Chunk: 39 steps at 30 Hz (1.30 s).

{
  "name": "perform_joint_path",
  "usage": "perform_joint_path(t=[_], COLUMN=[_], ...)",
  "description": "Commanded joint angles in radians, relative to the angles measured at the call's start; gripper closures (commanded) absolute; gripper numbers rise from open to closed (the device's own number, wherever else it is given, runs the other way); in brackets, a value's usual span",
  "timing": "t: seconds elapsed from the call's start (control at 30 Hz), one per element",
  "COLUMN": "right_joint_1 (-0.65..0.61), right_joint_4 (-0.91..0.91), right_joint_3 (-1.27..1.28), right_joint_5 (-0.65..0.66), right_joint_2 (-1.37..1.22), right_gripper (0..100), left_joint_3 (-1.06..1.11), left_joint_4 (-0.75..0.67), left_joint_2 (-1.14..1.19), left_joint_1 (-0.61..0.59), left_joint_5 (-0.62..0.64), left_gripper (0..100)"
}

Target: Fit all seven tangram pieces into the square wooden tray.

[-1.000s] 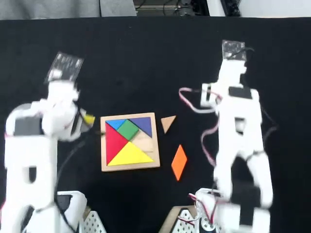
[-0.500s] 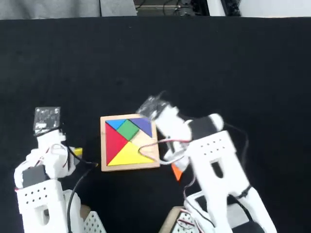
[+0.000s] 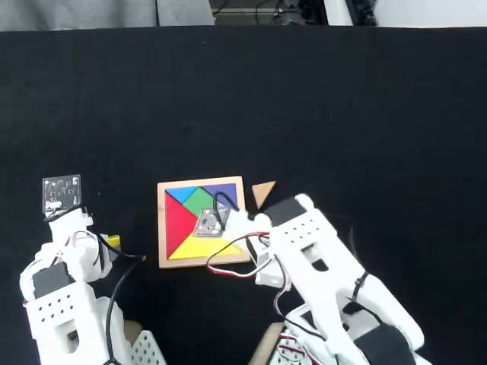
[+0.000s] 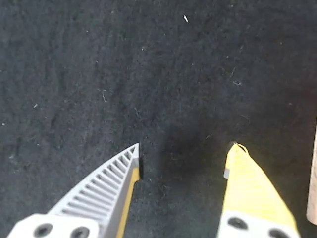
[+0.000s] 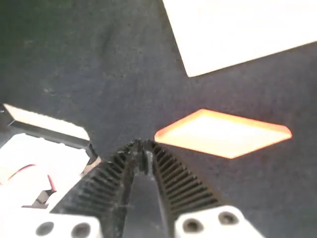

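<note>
High view: the square wooden tray (image 3: 190, 263) sits at frame centre on the black bench (image 3: 380, 114). It holds a blue triangle (image 3: 181, 194), green square (image 3: 199, 202), purple piece (image 3: 229, 189), red triangle (image 3: 177, 224) and yellow triangle (image 3: 196, 246), and a tan triangle (image 3: 262, 192) lies just outside its upper right corner. Left wrist view: the left hand (image 4: 185, 147) has its fingers apart over the bench. Right wrist view: the right hand (image 5: 143, 146) has its fingers together on nothing, just beside the orange parallelogram (image 5: 223, 134).
</note>
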<state>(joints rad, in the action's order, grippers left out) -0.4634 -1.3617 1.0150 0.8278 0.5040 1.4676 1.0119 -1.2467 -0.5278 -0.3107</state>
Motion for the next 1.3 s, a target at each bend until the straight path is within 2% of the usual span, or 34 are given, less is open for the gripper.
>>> perform_joint_path(t=[0.0,0.1,0.23,0.53,0.63,0.83,0.97,1.13,1.27], right_joint_1=[-0.015,-0.015,-0.014,-0.005,0.060,0.287,0.356,0.333,0.301], right_joint_4=[0.098,0.130,0.193,0.213,0.222,0.221,0.221,0.183,0.160], right_joint_3=[0.027,0.036,0.038,0.022,0.010,-0.084,-0.122,-0.148,-0.220], right_joint_5=[0.008,0.003,-0.064,-0.064,-0.064,-0.064,-0.068,-0.089,-0.239], right_joint_2=[-0.015,-0.028,-0.067,-0.217,-0.222,-0.226,-0.228,-0.219,-0.219], right_gripper=[98.8,98.8,98.8,98.8,98.8,98.8,98.8,98.8,98.8], left_joint_3=[-0.004,-0.004,-0.002,0.004,0.005,0.005,0.005,0.005,0.005], left_joint_4=[-0.015,-0.015,-0.015,-0.015,-0.015,-0.015,-0.015,-0.015,-0.015], left_joint_2=[-0.008,-0.008,-0.008,-0.008,-0.008,-0.008,-0.008,-0.008,-0.008], left_joint_1=[-0.008,-0.008,-0.008,-0.008,-0.008,-0.008,-0.008,-0.008,-0.008], left_joint_5=[0.002,0.002,0.002,0.002,0.002,0.002,0.002,0.000,0.000], left_gripper=[73,73,73,73,73,73,73,73,73])
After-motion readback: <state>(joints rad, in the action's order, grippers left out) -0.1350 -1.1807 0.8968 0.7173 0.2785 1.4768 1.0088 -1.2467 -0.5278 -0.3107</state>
